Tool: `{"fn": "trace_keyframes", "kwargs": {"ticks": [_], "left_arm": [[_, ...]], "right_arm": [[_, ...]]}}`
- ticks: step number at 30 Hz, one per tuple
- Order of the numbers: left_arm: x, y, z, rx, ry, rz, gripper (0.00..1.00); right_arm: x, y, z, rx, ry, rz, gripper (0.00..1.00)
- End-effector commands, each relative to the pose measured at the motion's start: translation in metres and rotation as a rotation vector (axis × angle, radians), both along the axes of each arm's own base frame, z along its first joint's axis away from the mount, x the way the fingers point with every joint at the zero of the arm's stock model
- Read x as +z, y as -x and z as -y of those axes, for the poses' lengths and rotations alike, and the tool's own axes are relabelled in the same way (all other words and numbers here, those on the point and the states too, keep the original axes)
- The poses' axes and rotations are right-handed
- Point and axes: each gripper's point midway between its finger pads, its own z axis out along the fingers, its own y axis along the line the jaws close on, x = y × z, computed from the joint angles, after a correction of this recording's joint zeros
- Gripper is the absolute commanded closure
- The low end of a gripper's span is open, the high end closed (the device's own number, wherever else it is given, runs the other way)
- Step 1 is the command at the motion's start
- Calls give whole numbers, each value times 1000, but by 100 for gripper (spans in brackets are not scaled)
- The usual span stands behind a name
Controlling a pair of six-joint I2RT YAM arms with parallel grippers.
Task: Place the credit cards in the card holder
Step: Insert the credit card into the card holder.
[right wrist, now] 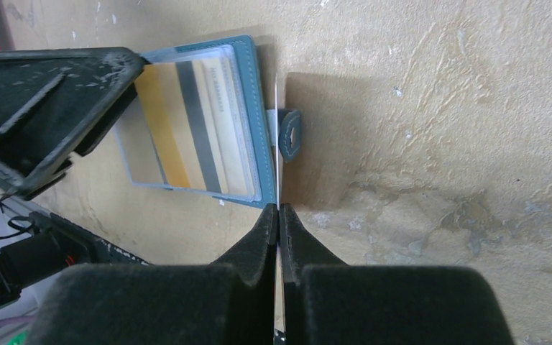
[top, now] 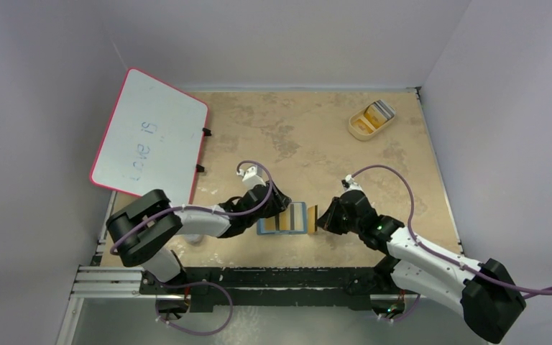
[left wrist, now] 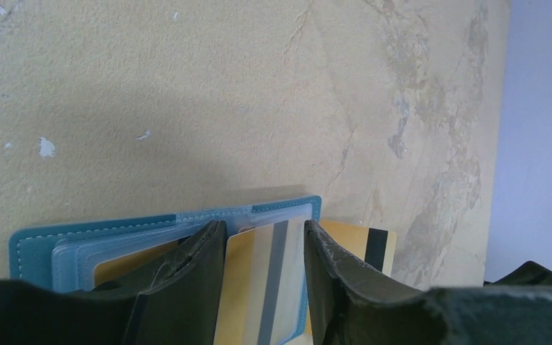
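card holder (left wrist: 43, 248), blue, glossy clear pockets, left gripper (left wrist: 262, 231) jaws apart, right gripper (right wrist: 279, 210) clamping thin credit card (top: 313, 215)

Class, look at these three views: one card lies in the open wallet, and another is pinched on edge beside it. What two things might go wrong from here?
1. The right gripper pinches its held card upright against the card holder by the snap tab. Pushing might shove the holder instead of entering a pocket.
2. The left gripper stands open over the pocketed card, clamping nothing, so the holder may slide.
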Motion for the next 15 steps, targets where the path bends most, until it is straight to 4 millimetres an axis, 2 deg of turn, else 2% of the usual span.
{"fn": "trace_keyframes", "kwargs": {"ticks": [1, 3, 7, 11, 15], "left_arm": [[23, -2, -11, 11, -99, 12, 56], [23, 2, -15, 0, -143, -9, 55], [25, 9, -11, -25, -119, -39, 53], [13, 11, -21, -9, -175, -61, 52], [17, 9, -27, 7, -219, -54, 51]], "right_arm": [[9, -6, -2, 0, -8, 44, 100], [12, -6, -6, 19, -25, 57, 100], [12, -6, -9, 36, -22, 55, 100], [9, -6, -10, 47, -21, 50, 100], [10, -6, -12, 59, -20, 53, 100]]}}
